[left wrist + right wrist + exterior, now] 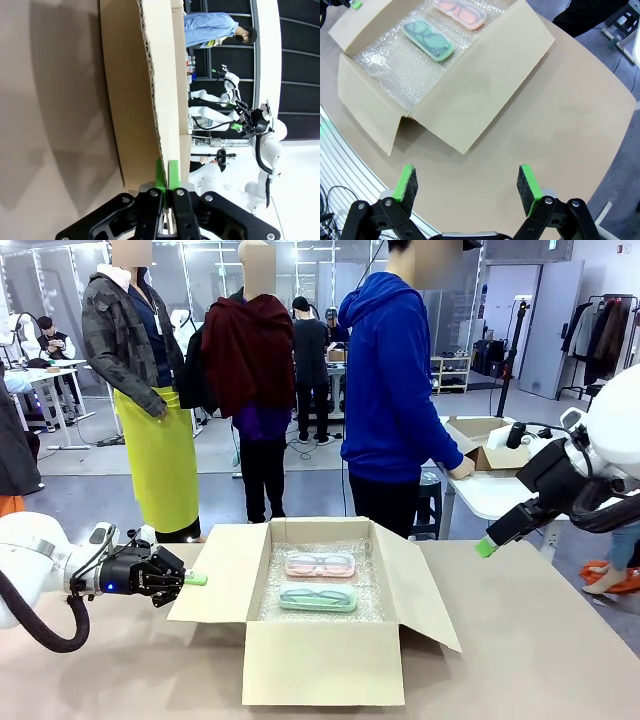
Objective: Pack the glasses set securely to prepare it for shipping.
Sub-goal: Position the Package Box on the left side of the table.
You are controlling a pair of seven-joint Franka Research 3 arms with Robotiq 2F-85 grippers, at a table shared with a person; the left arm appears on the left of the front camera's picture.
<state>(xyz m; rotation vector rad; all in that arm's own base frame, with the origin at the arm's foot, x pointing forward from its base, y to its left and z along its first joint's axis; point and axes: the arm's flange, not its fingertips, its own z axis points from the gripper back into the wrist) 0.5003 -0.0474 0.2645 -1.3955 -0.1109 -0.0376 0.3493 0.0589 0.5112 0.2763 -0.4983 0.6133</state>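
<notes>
The glasses set lies side by side on bubble wrap inside an open brown cardboard box (320, 665): the pale pink case (320, 563) farther back, the mint green case (318, 597) nearer me. From above, the pink case (460, 12) and green case (428, 37) show eyeglasses inside. My left gripper (196, 580) is at the box's left flap (205, 575), and its green pads (160, 176) are pinched shut on the flap's edge (145, 90). My right gripper (487, 545) hangs open above the table at the right, its fingers (407, 182) wide apart with nothing between them.
All of the box's flaps (485, 75) are folded outward. A person in a blue hoodie (390, 390) stands at the far side, turned toward a side table with a small open carton (480, 440). Bare tan tabletop (560, 125) lies right of the box.
</notes>
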